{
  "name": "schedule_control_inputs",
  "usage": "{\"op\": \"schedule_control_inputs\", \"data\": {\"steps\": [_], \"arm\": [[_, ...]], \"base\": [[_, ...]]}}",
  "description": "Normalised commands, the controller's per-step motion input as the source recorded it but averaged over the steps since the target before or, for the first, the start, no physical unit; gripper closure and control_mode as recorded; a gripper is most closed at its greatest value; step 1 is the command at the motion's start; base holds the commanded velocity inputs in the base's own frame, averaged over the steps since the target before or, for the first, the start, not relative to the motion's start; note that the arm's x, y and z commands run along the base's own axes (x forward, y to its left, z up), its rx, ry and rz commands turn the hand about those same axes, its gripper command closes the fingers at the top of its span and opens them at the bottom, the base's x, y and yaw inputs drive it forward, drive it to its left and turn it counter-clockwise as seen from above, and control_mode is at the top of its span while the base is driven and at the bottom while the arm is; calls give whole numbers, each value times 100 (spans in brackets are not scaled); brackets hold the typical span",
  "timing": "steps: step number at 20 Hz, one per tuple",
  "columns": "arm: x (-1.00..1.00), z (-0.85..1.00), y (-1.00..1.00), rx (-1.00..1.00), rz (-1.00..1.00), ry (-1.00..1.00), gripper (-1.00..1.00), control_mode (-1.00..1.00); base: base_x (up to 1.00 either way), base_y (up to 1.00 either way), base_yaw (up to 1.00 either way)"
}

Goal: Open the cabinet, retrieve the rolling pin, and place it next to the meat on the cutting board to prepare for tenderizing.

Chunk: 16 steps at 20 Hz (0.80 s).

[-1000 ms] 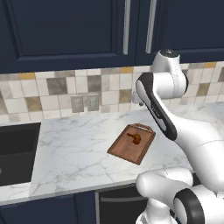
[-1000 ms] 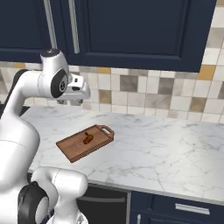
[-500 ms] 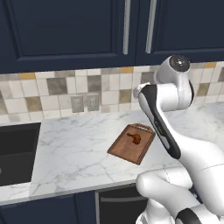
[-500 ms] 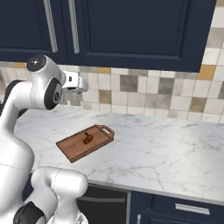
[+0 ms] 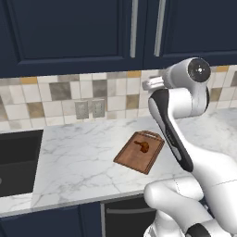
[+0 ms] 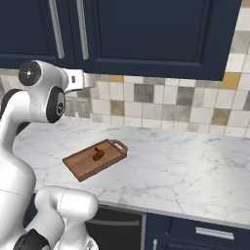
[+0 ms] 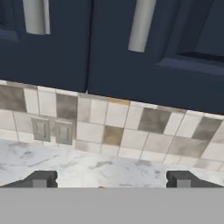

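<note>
The navy wall cabinet [image 5: 83, 28] hangs shut above the counter, its two silver bar handles [image 7: 141, 24] side by side at the door seam. No rolling pin is in sight. On the marble counter lies the cutting board [image 5: 139, 152] with the small meat [image 5: 142, 146] on it; both also appear from the right as the board [image 6: 93, 160] and meat [image 6: 97, 155]. My gripper [image 7: 111, 179] is open and empty, raised above the board and facing the tiled backsplash just under the cabinet doors. The hand [image 6: 80, 79] sits below the door handles.
A dark sink [image 5: 16, 162] is sunk into the counter at the left. Two wall outlets [image 5: 90, 109] sit on the backsplash behind the board. Bare marble counter [image 6: 185, 166] stretches to the right of the board. Navy base cabinets [image 6: 205, 232] run below.
The arm has lifted, and the hand has risen from over the board toward the bottom of the cabinet doors. The jaws stayed open. Board and meat have not moved.
</note>
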Motion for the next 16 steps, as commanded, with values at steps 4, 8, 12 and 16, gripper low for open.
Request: {"op": "schedule_control_inputs", "data": {"steps": [4,8,12,16], "arm": [[0,65,0,0,0,-16,-100,-100],[1,62,0,1,0,-16,-100,-100],[4,51,0,3,0,-19,-100,-100],[11,43,0,6,0,-17,-100,-100]], "base": [[0,0,0],[0,0,0],[0,0,0],[0,0,0]]}}
